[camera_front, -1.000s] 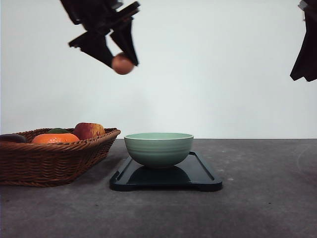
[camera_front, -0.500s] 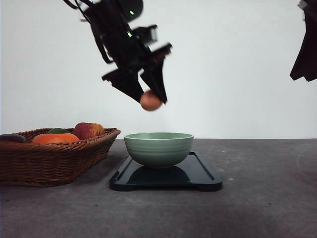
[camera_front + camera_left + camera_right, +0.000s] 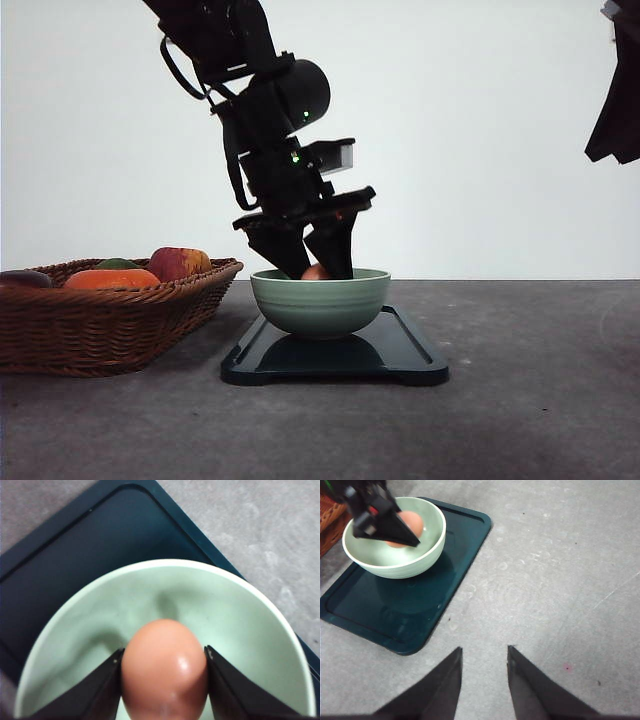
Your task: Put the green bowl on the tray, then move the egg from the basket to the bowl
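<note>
At far left on the grey counter (image 3: 520, 420), a brown wicker basket (image 3: 110, 325) with an orange (image 3: 112, 279), a red apple (image 3: 180, 263) and a dark item at its edge, too cut off to identify. Just right of the basket and apart from it, a glossy black tray (image 3: 400, 365) carrying a pale green bowl (image 3: 320, 305) toward its far side. Reaching down from upper left into the bowl, the left arm (image 3: 265, 110), its left pincer (image 3: 312, 268) dipped below the rim and clamped on a brown egg (image 3: 165, 670). Seen from the left wrist, black fingers (image 3: 97, 690) pressed against both sides of the egg, held inside the bowl above its pale floor; contact between egg and floor impossible to tell. From the right wrist, the same egg (image 3: 409, 525) visible within the bowl (image 3: 395, 555), tray (image 3: 400, 615) beneath. At far right, high above the counter and well apart from the tray, the right pincer (image 3: 484, 667), its two dark fingers (image 3: 445, 685) spread apart with bare counter between them, gripping nothing.
</note>
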Action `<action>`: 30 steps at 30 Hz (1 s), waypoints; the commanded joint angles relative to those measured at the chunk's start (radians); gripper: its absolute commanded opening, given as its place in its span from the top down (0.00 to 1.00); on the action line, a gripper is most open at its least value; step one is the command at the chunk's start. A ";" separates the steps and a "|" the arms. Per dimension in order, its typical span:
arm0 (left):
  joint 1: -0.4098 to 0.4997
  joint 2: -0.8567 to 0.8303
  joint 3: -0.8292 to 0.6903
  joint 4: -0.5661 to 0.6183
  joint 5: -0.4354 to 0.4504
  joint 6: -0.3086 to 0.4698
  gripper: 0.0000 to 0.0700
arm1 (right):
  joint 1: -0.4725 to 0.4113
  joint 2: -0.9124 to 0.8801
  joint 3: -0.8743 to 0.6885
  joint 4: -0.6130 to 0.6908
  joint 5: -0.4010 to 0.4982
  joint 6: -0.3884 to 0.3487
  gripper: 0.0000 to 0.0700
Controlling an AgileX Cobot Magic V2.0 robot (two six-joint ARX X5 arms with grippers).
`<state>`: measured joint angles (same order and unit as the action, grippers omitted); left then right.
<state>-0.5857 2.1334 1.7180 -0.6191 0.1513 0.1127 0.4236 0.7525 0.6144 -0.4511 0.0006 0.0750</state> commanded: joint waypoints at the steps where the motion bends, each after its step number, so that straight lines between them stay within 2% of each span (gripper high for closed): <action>1: -0.010 0.041 0.022 0.011 -0.006 0.011 0.76 | 0.004 0.006 0.002 0.013 0.001 -0.008 0.75; 17: -0.014 0.054 0.023 0.004 -0.005 0.010 0.72 | 0.004 0.006 0.002 0.013 0.001 -0.008 0.75; 22: -0.014 0.053 0.052 -0.049 -0.005 0.010 0.61 | 0.004 0.006 0.002 0.013 0.001 -0.008 0.75; 25: -0.014 0.053 0.088 -0.089 -0.005 0.010 0.60 | 0.004 0.006 0.002 0.013 0.001 -0.008 0.75; 28: -0.014 0.053 0.131 -0.121 -0.005 0.010 0.47 | 0.004 0.006 0.002 0.013 0.001 -0.008 0.75; 30: -0.014 0.053 0.156 -0.137 -0.005 0.010 0.44 | 0.004 0.006 0.002 0.013 0.001 -0.008 0.75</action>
<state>-0.5896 2.1647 1.8409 -0.7538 0.1478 0.1127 0.4236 0.7525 0.6144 -0.4515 0.0006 0.0750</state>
